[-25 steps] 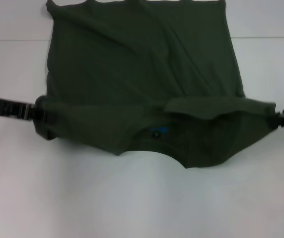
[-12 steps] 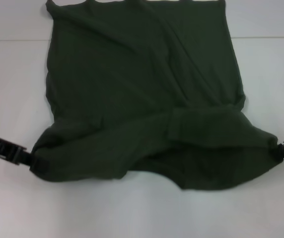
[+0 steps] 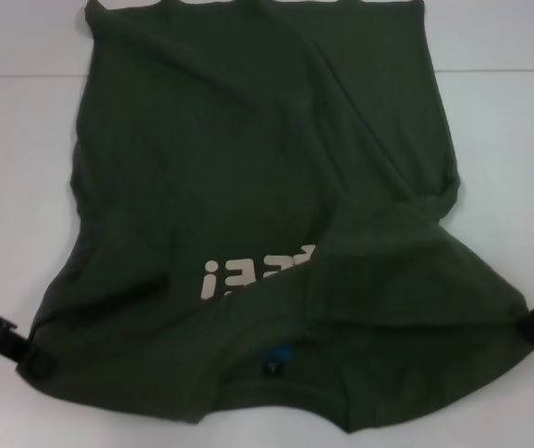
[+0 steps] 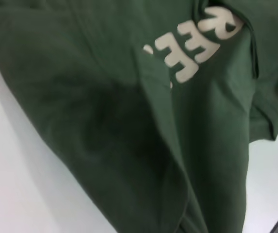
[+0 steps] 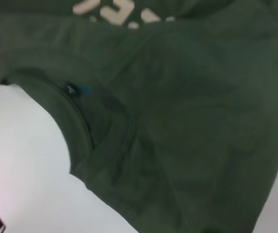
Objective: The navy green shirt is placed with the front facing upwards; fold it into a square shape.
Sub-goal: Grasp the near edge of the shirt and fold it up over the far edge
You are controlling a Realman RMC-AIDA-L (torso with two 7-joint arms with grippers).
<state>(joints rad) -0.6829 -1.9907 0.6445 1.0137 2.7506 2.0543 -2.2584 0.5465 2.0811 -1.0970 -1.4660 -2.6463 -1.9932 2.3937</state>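
Both my hands pinch the dark olive-green cotton shirt [image 3: 248, 233]: left hand [image 3: 35, 357] at 8 o'clock, right hand [image 3: 528, 327] at 4, collar edge stretched between.

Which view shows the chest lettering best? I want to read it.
The left wrist view: the lettering is large there, though a fold hides part of it. In the head view the lettering is small and half covered by a flap of the shirt. The right wrist view catches only its edge.
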